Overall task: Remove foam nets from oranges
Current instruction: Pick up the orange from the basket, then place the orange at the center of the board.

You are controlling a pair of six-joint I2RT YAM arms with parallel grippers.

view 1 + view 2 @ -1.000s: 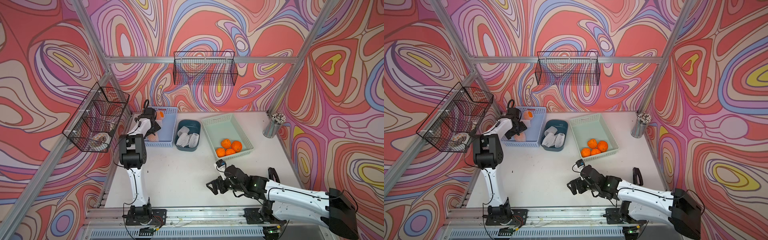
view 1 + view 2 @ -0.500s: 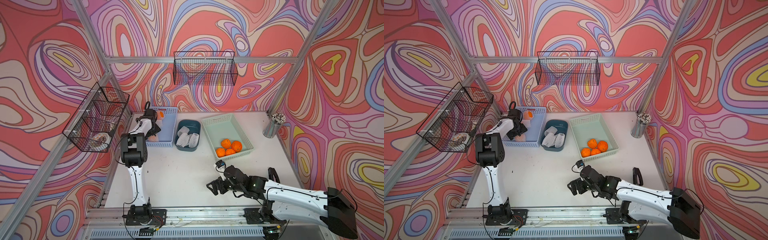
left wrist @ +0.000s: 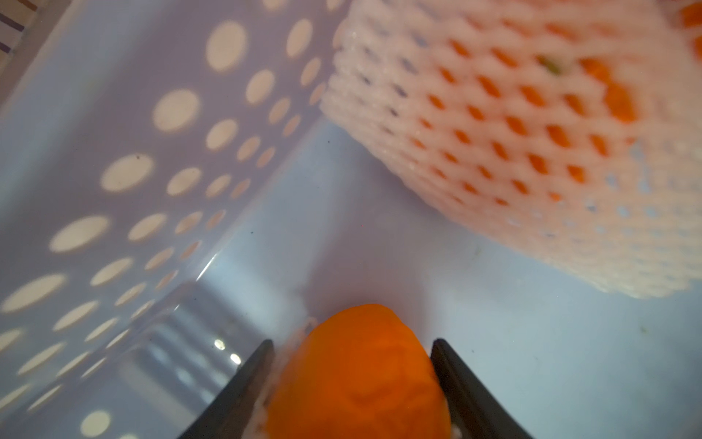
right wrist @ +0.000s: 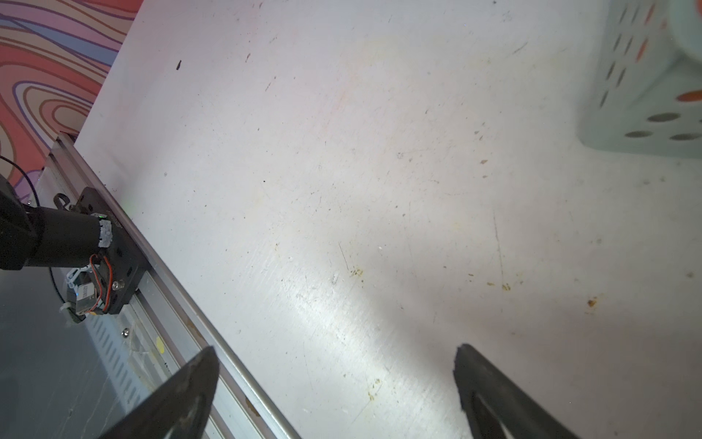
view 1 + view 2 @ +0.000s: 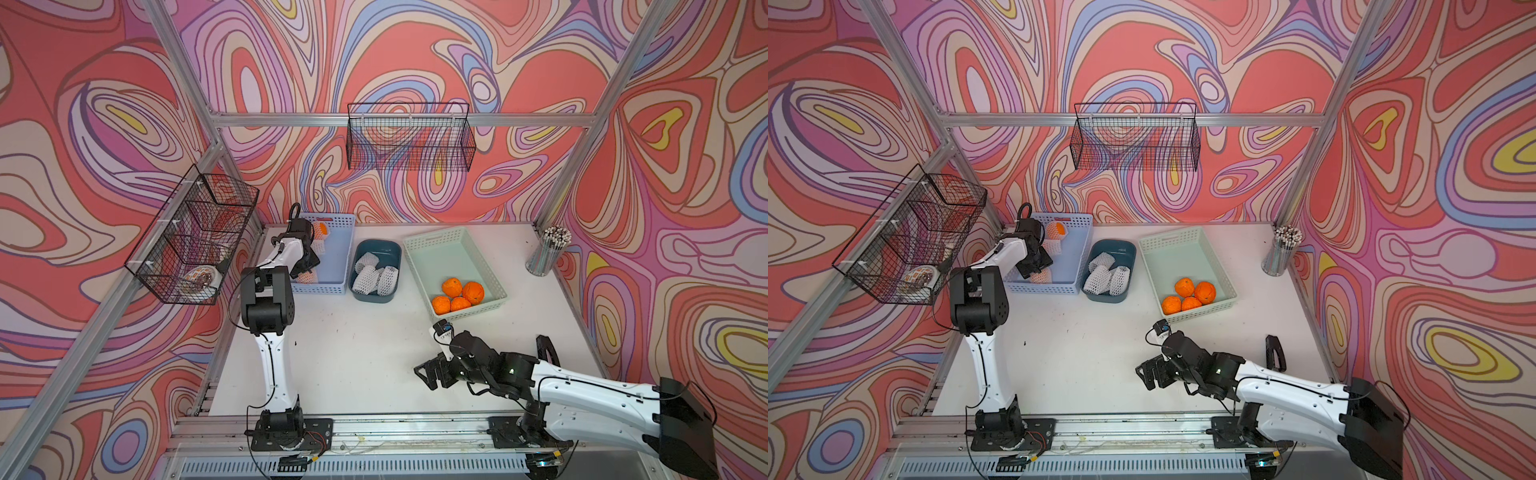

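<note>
Left gripper [image 3: 351,344] is down in the blue basket [image 5: 332,286], far left. Its jaws flank a netted orange [image 3: 361,384] — whether they press yet, cannot tell. A second fruit in its foam net [image 3: 437,133] lies just beside. Right gripper [image 4: 336,349] is spread wide and empty over the near table [image 4: 342,152]. The net looks light, soft and crushable, likely to slip on the skin — pinch the loose fringe, not the firm fruit.

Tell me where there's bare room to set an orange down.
Widest bare patch: table between left arm and right gripper. Also between green basket and cup of sticks, and that basket's far half. Crowded: blue basket, with left gripper and netted oranges; dark bin full of nets.
</note>
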